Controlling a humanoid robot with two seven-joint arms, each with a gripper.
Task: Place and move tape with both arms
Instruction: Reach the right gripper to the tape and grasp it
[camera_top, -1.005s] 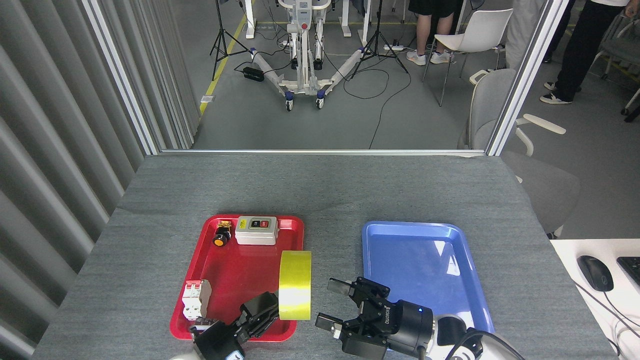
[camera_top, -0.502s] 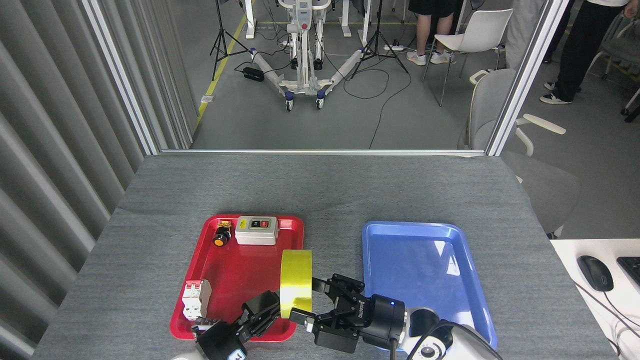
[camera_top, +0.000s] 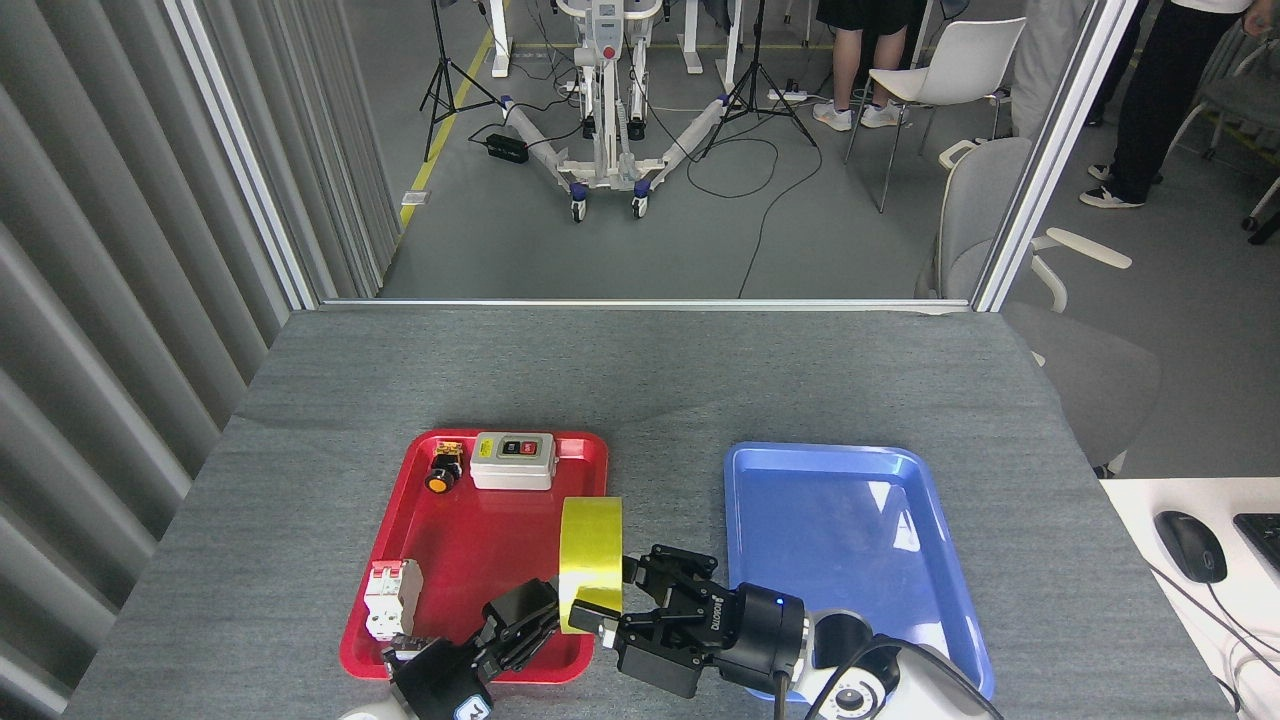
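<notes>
our glossy yellow tape roll (camera_top: 591, 551) stands on edge between both grippers: left gripper (camera_top: 528, 622) clenched on it, right gripper (camera_top: 622, 600) touching its right face, grip unclear.

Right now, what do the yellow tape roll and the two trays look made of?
Wide yellow tape roll: glossy plastic film, judging by its sheen. Red rectangular tray and blue rectangular tray: likely moulded plastic; smooth, rounded rims, bright window glare on the blue one.

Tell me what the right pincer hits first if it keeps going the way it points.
The tape. The right pincer points left with its fingers already at the roll's right side; beyond that sits the left pincer, though depth is unclear.
</notes>
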